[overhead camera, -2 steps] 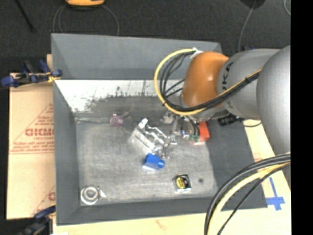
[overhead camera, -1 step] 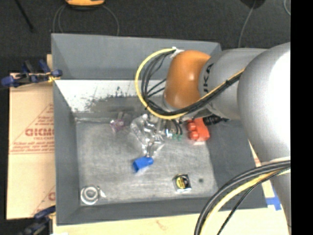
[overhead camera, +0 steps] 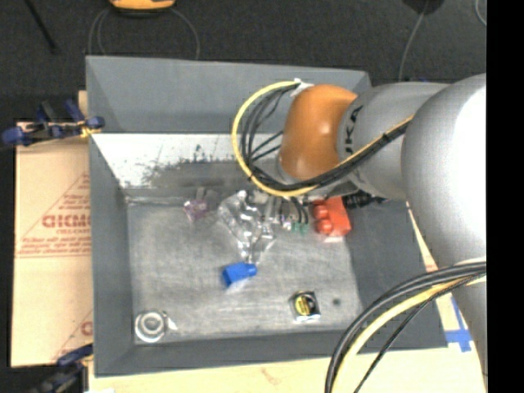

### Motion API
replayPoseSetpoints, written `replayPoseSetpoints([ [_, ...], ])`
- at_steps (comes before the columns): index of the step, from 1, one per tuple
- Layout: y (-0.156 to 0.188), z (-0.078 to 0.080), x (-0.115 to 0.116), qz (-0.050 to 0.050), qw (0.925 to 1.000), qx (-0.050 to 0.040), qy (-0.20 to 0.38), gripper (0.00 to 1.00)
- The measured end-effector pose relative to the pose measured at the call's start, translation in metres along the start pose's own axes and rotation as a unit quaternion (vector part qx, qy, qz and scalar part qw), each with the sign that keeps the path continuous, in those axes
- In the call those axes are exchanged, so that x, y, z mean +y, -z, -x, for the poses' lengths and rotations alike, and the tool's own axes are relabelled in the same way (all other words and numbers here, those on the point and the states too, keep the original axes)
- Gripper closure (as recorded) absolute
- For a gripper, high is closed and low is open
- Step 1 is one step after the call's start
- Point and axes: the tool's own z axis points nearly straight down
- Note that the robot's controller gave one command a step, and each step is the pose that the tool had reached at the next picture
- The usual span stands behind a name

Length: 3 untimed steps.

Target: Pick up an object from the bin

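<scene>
tool (overhead camera: 252, 229) near blue piece (overhead camera: 237, 275) | open or closed: cannot tell | orange-red block (overhead camera: 332, 218) close by

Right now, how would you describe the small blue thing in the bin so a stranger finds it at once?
Look at the floor of the grey bin, near its middle. Just below the clear plastic piece lies the blue thing. It is the only blue item; the black-and-yellow tape measure lies to its lower right.

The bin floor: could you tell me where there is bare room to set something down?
The left floor is bare between the purple piece and the round cap. It is crowded around the end effector, blue piece and red block.
</scene>
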Motion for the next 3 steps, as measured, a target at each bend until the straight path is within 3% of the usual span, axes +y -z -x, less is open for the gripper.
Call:
replayPoseSetpoints([
  [1,-0.001,0.001,-0.001,0.0,1.0,0.0004,-0.009,0.0],
  [2,-0.002,0.001,-0.002,0.0,1.0,0.0041,-0.008,1.0],
  [3,0.1,0.004,-0.001,-0.004,1.0,0.0001,-0.003,1.0],
])
